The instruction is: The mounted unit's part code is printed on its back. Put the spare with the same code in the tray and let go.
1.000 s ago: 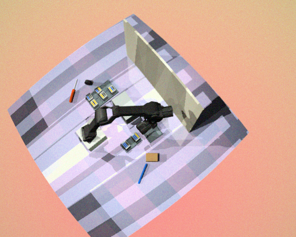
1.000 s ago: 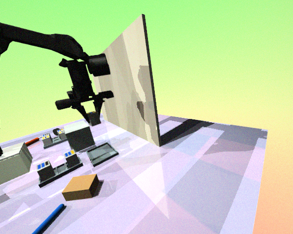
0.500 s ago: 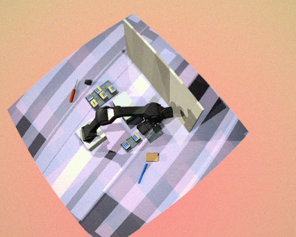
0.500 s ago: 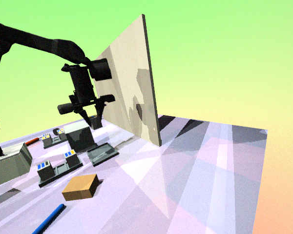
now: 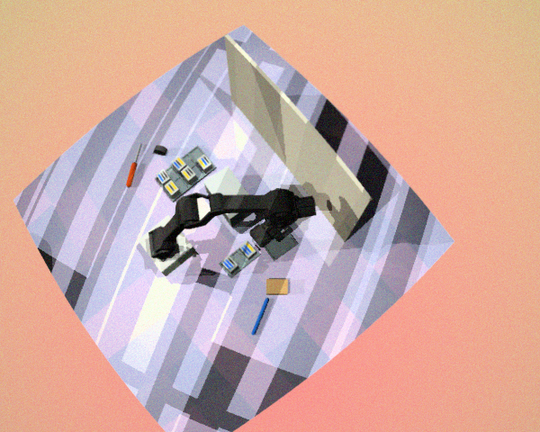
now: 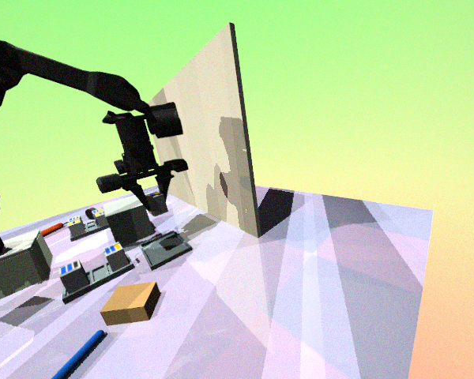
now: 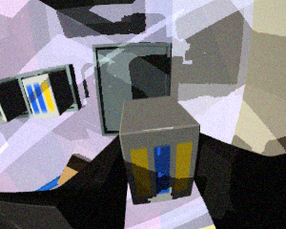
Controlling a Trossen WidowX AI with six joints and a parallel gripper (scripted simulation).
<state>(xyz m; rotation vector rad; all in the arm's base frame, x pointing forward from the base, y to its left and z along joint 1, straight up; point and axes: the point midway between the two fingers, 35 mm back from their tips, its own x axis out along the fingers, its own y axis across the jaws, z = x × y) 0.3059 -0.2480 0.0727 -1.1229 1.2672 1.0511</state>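
- A black robot arm reaches out from its base block (image 5: pixel 167 260) across a table patterned in lilac, white and grey stripes.
- Its gripper (image 6: pixel 155 204) points downward, and the two fingers are clamped on a small grey spare block (image 7: pixel 160 153).
- In the wrist view, the block's label shows three upright stripes: yellow, blue, yellow.
- The held block hangs in the air above a flat grey tray (image 6: pixel 166 247), and is not touching it.
- From overhead the arm hides part of the tray, so how exactly the block lines up over it is hard to judge.
- Just beside the tray is a dark rack (image 6: pixel 96 277) holding two more striped spares.
- A second rack (image 5: pixel 184 173) with five striped spares sits farther off, on the other side of the arm.
- A larger grey box (image 6: pixel 130 223) stands between the two racks, partly under the arm.
- A tall beige panel (image 6: pixel 212 134) stands upright on the table, close behind the gripper.
- Loose items lie around: a tan block (image 6: pixel 131 302), a blue pen (image 6: pixel 80 354), a red-handled screwdriver (image 5: pixel 133 169) and a small dark object (image 5: pixel 159 149).
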